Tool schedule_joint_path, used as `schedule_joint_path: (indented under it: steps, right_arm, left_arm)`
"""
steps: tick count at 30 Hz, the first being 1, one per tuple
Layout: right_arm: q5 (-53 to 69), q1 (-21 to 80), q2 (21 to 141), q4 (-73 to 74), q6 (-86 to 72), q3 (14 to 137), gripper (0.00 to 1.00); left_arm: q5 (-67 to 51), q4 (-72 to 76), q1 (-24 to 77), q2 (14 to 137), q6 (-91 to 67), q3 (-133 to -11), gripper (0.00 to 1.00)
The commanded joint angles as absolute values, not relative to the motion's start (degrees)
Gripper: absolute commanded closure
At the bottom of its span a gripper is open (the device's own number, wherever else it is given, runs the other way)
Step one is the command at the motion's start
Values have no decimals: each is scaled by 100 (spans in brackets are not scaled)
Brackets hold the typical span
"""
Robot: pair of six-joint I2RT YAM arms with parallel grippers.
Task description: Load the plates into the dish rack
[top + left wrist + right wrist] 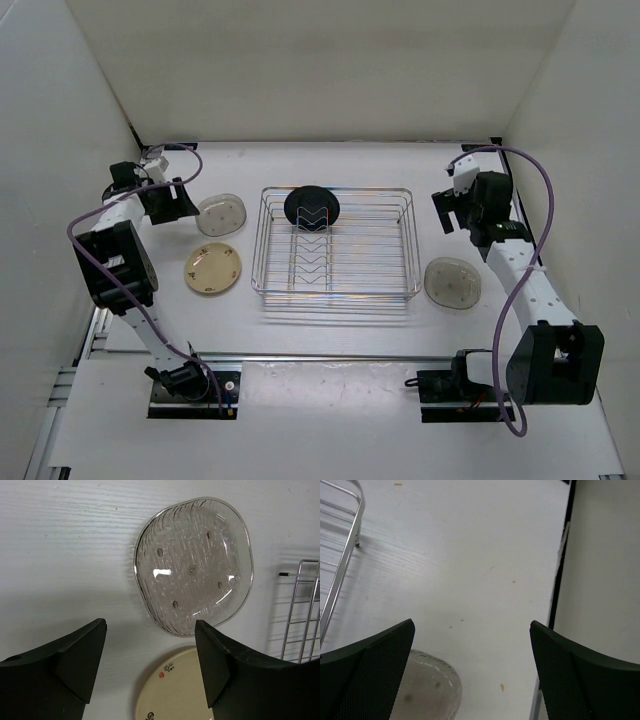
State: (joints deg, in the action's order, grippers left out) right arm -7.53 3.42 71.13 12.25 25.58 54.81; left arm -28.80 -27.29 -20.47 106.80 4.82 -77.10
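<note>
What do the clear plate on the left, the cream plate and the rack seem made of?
Clear plate: glass or clear plastic, glossy; table shows through, ribbed surface, bright highlights. Cream plate: probably glazed ceramic, maybe melamine; opaque, smooth, printed marks. Dish rack: shiny silver metal wire, likely chromed or stainless.

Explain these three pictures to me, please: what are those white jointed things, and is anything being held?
Those are two robot arms bolted to a white table. The big picture looks down from above; the other two come from a camera on each wrist, so the black wedges are that arm's own fingers. A wire dish rack sits mid-table with a black plate in it. Left of it lie a clear plate and a cream plate; a second clear plate lies right of it. The left gripper and right gripper are both open, holding nothing.
</note>
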Motion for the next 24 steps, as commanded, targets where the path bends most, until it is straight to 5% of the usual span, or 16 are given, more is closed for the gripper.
schedule_joint_path:
  steps: [1,24]
  right_arm:
    - [-36,220,6830,1195,2136,5318,1]
    - [527,-185,6671,1143,1925,4939,5]
  left_arm:
    - [-3349,-2707,-2074,10933,606,-7936,19]
    - [-3744,-2707,-2074,12163,598,-8630,40]
